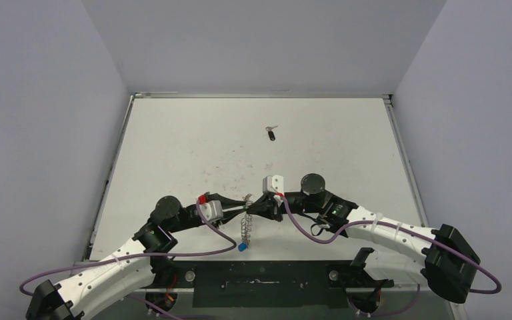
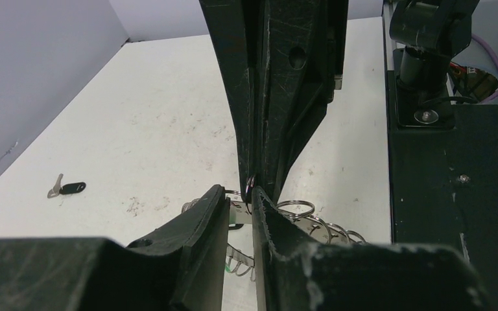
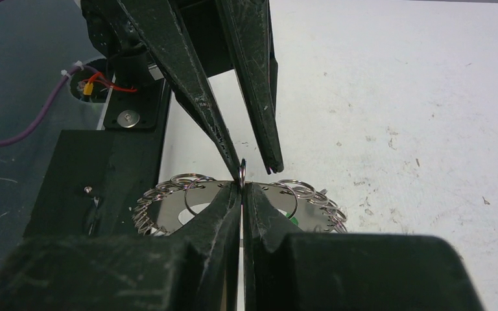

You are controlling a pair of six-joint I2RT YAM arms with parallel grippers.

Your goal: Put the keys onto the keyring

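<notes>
Hanging where the two arms meet, the keyring (image 1: pixel 245 227) dangles edge-on over the near part of the bench (image 1: pixel 193 147). It is just ahead of the dark base plate (image 1: pixel 260 283), and a blue-headed key (image 1: pixel 241 247) sits at its lowest point.

The right claw (image 3: pixel 241 189) has its fingers closed on the top rim of the keyring. In the right wrist view the flat silvery plate and its row of small wire loops spread out to either side of the pinch, and one small loop stands up right at the fingertips. A bit of green shows behind the plate on the right, too hidden to name.

The left claw (image 2: pixel 238 194) comes in from the opposite side, nose to nose with the right one. Its jaws stand a narrow gap apart. In the right wrist view one of its fingertips (image 3: pixel 240 167) touches the small upright loop while the other hangs free just beside it, so it has no firm hold on anything that can be seen. A small metal piece lies in the gap in the left wrist view, too small to identify.

One black-headed key (image 1: pixel 271 134) lies flat on the bench, well apart from both claws towards the far wall, with its silver blade pointing away from the arms. A second black-headed key cannot be made out.
</notes>
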